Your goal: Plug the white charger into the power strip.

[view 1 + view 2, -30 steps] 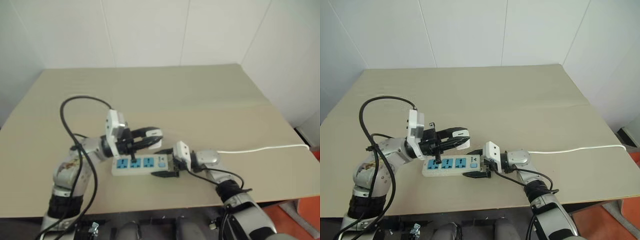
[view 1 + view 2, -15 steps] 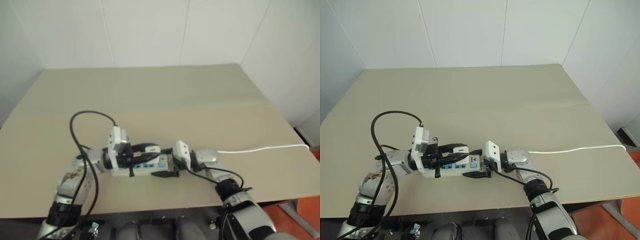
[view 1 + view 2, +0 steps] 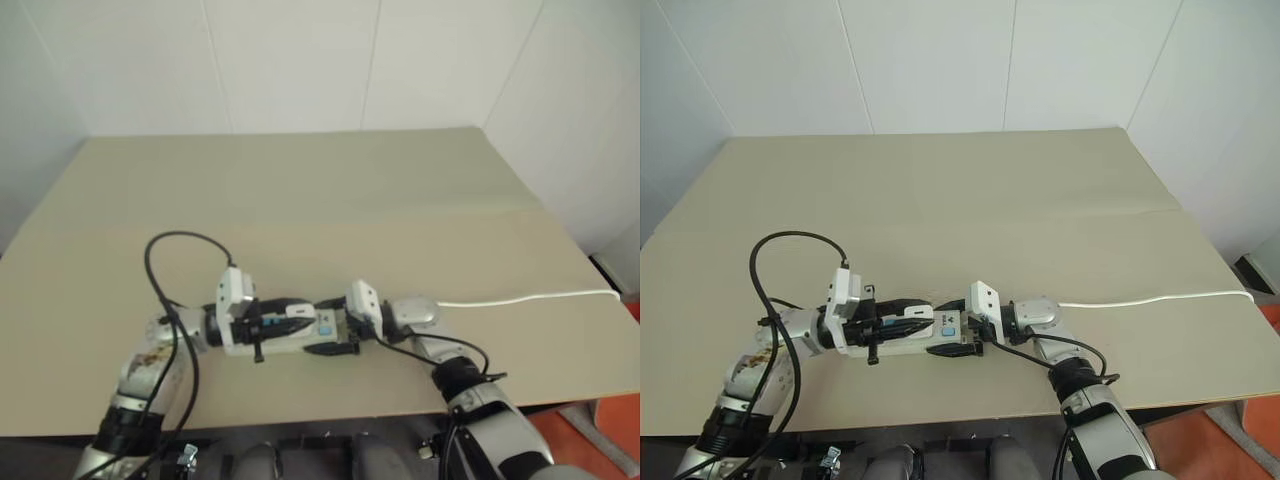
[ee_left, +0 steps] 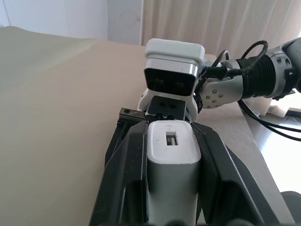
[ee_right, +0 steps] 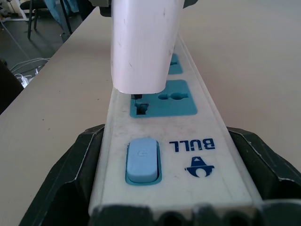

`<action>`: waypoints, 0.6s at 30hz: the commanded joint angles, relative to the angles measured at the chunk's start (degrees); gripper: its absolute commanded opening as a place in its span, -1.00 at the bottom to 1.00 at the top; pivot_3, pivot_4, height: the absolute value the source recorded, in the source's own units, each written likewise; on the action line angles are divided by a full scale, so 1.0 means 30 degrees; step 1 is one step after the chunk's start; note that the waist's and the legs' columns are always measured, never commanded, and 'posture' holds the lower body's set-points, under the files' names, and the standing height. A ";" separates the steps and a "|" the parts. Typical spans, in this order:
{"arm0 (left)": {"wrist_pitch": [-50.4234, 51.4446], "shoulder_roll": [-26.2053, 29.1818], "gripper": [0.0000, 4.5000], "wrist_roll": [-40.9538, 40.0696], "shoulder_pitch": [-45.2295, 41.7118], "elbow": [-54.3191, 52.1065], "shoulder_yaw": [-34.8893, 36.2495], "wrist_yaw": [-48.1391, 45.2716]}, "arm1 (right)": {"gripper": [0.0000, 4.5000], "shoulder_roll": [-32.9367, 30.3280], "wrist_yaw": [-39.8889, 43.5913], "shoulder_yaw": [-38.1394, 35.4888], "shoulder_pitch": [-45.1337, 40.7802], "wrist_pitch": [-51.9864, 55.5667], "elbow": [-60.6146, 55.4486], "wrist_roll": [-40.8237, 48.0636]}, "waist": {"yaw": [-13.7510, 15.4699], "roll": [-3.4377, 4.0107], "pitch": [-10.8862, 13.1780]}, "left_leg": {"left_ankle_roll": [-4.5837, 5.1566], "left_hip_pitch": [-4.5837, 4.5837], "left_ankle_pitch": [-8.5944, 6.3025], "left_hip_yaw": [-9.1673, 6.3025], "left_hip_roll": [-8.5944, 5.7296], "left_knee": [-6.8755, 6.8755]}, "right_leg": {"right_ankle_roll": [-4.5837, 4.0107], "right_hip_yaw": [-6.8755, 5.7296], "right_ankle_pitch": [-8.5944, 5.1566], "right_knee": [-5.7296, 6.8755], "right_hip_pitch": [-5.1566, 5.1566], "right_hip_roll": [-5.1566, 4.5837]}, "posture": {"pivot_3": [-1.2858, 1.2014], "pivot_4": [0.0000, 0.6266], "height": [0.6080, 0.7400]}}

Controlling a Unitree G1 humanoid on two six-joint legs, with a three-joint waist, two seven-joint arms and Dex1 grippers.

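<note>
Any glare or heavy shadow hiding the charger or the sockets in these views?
Left wrist view: strong backlight from the curtains, yet the white charger in the left gripper reads clearly. Right wrist view: the charger shades the socket beneath it on the power strip, so prong contact is dark. Eye views: even light, soft shadows.

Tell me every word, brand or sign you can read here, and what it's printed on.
"BULL", seen upside down in blue beside a small blue logo, on the power strip next to its blue switch.
No readable text on the white charger or the table.
</note>
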 commanded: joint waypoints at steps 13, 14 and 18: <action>-0.1160 0.0042 -0.54 0.0424 -0.0277 0.1098 -0.0406 -0.0639 | 0.52 -0.0276 0.0609 0.0889 0.0306 0.0359 0.0257 -0.0756 | -0.0001 0.0000 0.0000 | 0.0000 -0.0002 0.0000 0.0000 -0.0002 -0.0004 | 0.0001 -0.0002 0.0000 -0.0010 0.0000 -0.0002 | 0.03 -0.52 1.00; -0.1584 0.0212 -0.54 0.0724 -0.0127 0.1293 -0.0591 -0.0968 | 0.52 -0.0285 0.0607 0.0884 0.0313 0.0362 0.0246 -0.0754 | -0.0001 0.0000 0.0000 | 0.0000 -0.0002 0.0000 0.0001 -0.0002 -0.0004 | 0.0000 -0.0001 0.0000 -0.0012 0.0000 -0.0003 | 0.03 -0.52 1.00; -0.2393 0.0474 -0.54 0.1081 0.0255 0.1893 -0.0986 -0.1462 | 0.52 -0.0328 0.0607 0.0882 0.0354 0.0405 0.0172 -0.0740 | -0.0010 0.0005 -0.0003 | 0.0000 0.0002 -0.0001 0.0002 0.0000 -0.0010 | 0.0000 0.0000 0.0000 -0.0016 0.0002 -0.0003 | 0.03 -0.52 1.00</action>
